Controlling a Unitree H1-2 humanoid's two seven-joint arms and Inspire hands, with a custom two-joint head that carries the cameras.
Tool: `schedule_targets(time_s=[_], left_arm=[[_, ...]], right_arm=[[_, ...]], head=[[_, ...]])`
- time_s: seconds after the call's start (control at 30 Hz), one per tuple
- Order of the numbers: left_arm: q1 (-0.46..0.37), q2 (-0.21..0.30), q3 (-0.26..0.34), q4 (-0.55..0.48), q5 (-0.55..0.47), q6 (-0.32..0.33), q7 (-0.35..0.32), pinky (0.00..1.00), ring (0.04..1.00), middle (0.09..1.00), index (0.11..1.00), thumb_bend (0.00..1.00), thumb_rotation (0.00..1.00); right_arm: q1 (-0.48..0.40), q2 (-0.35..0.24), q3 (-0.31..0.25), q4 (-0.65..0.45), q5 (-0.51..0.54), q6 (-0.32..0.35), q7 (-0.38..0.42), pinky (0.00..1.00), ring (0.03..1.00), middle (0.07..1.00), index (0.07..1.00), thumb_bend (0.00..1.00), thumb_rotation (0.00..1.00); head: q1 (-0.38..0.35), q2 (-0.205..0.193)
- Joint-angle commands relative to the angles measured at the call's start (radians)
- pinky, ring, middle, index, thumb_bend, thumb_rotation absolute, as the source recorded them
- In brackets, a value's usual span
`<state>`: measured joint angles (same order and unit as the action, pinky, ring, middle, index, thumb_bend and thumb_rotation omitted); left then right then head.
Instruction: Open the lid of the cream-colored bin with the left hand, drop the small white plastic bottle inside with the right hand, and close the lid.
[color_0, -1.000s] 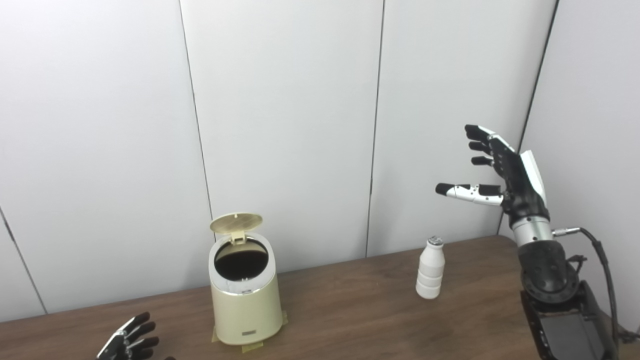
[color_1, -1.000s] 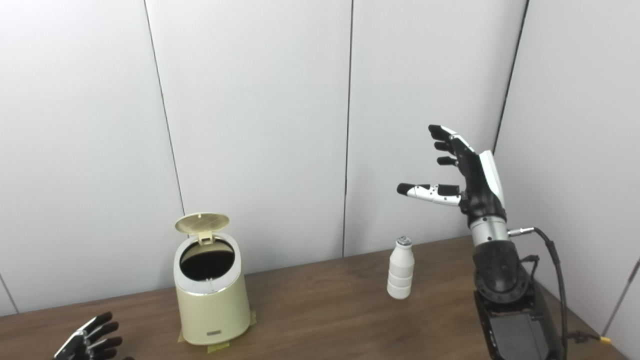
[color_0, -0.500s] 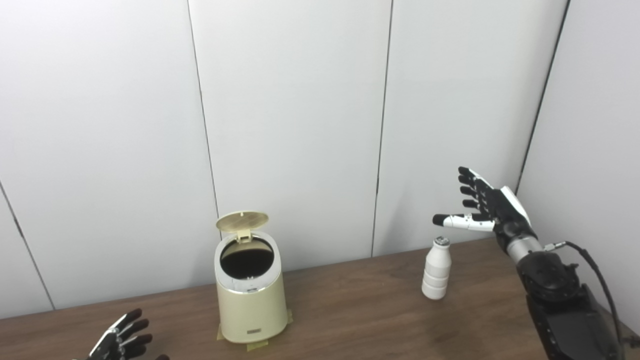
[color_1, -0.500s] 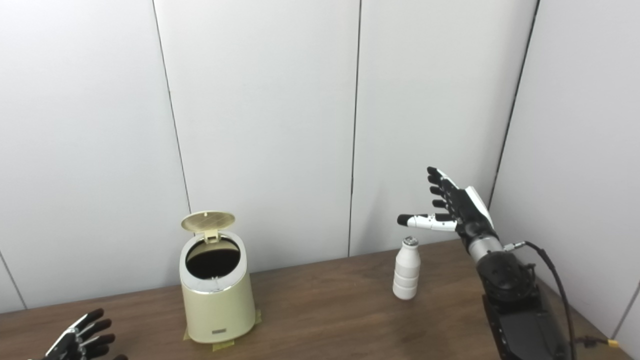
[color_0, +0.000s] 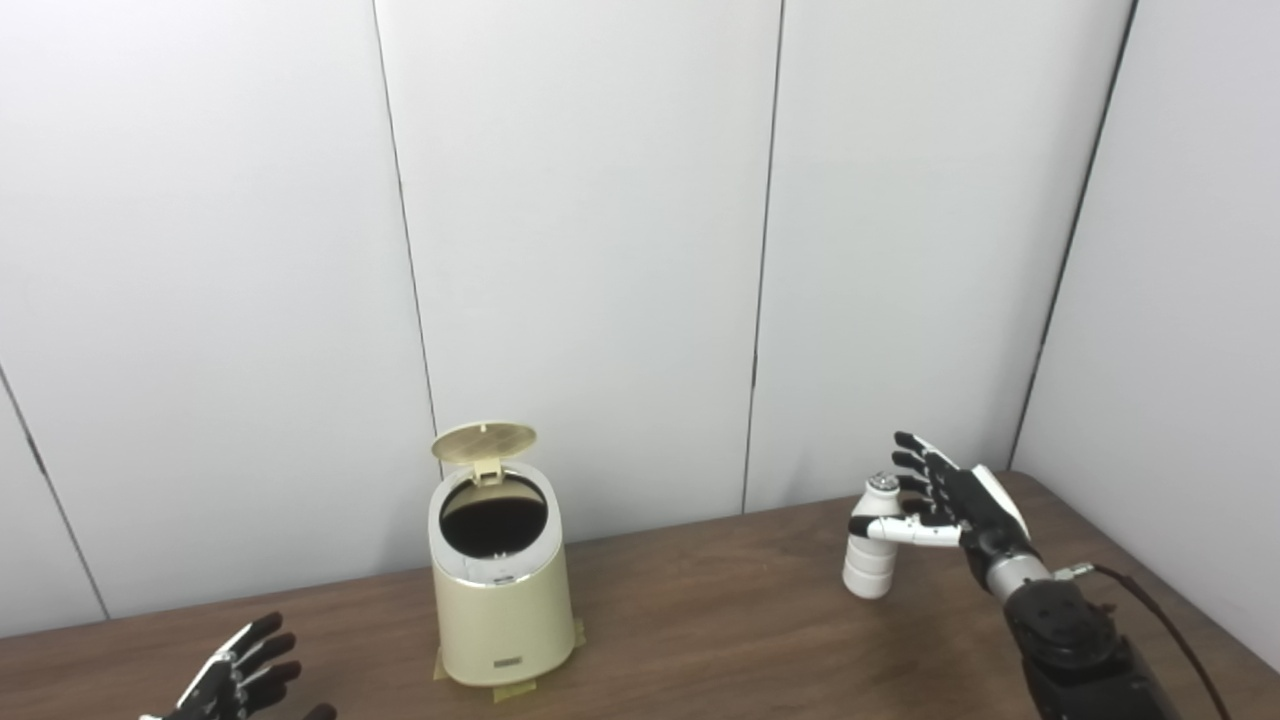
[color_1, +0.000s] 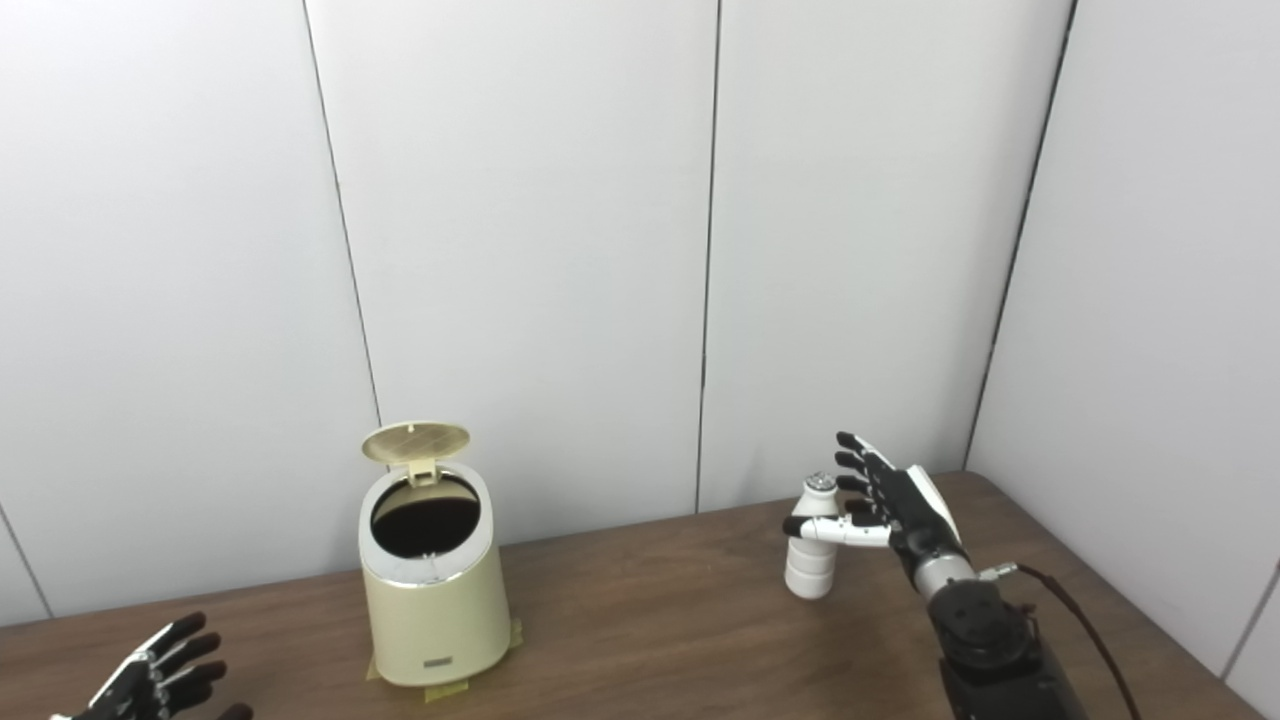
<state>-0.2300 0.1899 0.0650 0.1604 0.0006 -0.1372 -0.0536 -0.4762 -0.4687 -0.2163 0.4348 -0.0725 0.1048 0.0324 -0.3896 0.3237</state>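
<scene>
At the near left corner of the surface the left hand lies low with its fingers spread apart, holding nothing. Farther in, left of the middle, stands one bin, cream-coloured, on bits of tape. Its lid is tipped up at the back on its hinge, and the dark round mouth shows open.

Toward the far right corner stands one bottle, small, white and upright, well apart from the bin. The right hand is just beside it, at the height of its neck, fingers spread. The thumb reaches across the front of the bottle below the cap, and the other fingers stand behind and to the right of the cap. The hand is not closed around the bottle; whether any finger touches it I cannot tell.

Behind the surface rise plain white wall panels.
</scene>
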Motion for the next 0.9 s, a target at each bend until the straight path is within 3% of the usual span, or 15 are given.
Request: schedule_targets(time_s=[0.0, 0.13, 0.37, 0.47, 0.7, 0.87], left_arm=[[-0.034, 0.016, 0.003, -0.037, 0.0, -0.017, -0.005, 0.77, 0.781, 0.834, 0.894, 0.58, 0.0], [-0.034, 0.016, 0.001, -0.034, -0.005, -0.014, -0.011, 0.76, 0.777, 0.833, 0.895, 0.59, 0.0], [-0.031, 0.019, 0.0, -0.043, 0.002, -0.004, -0.016, 0.78, 0.781, 0.84, 0.899, 0.58, 0.0], [-0.031, 0.019, 0.002, -0.04, -0.003, -0.011, -0.024, 0.79, 0.781, 0.839, 0.901, 0.58, 0.0], [-0.025, 0.019, 0.005, -0.051, -0.003, -0.004, -0.027, 0.79, 0.783, 0.843, 0.905, 0.57, 0.0], [-0.027, 0.022, 0.005, -0.048, -0.003, -0.005, -0.03, 0.78, 0.768, 0.83, 0.892, 0.58, 0.0]], right_arm=[[-0.028, -0.02, -0.007, 0.002, 0.012, -0.063, -0.017, 0.76, 0.847, 0.907, 0.917, 0.86, 0.17], [-0.017, -0.005, 0.0, 0.021, -0.002, -0.08, -0.045, 0.8, 0.853, 0.884, 0.886, 0.85, 0.12], [-0.002, 0.02, -0.001, 0.055, -0.006, -0.112, -0.096, 0.76, 0.834, 0.882, 0.874, 0.81, 0.01], [0.003, 0.026, 0.008, 0.081, -0.026, -0.148, -0.131, 0.69, 0.782, 0.836, 0.811, 0.8, 0.01], [0.006, 0.045, 0.015, 0.121, -0.044, -0.164, -0.195, 0.64, 0.72, 0.792, 0.779, 0.8, 0.05], [-0.003, 0.065, 0.007, 0.165, -0.019, -0.225, -0.222, 0.61, 0.647, 0.735, 0.723, 0.78, 0.0]], head=[[-0.002, 0.0], [-0.006, 0.002], [-0.01, 0.007], [-0.012, 0.01], [-0.012, 0.019], [-0.013, 0.023]])
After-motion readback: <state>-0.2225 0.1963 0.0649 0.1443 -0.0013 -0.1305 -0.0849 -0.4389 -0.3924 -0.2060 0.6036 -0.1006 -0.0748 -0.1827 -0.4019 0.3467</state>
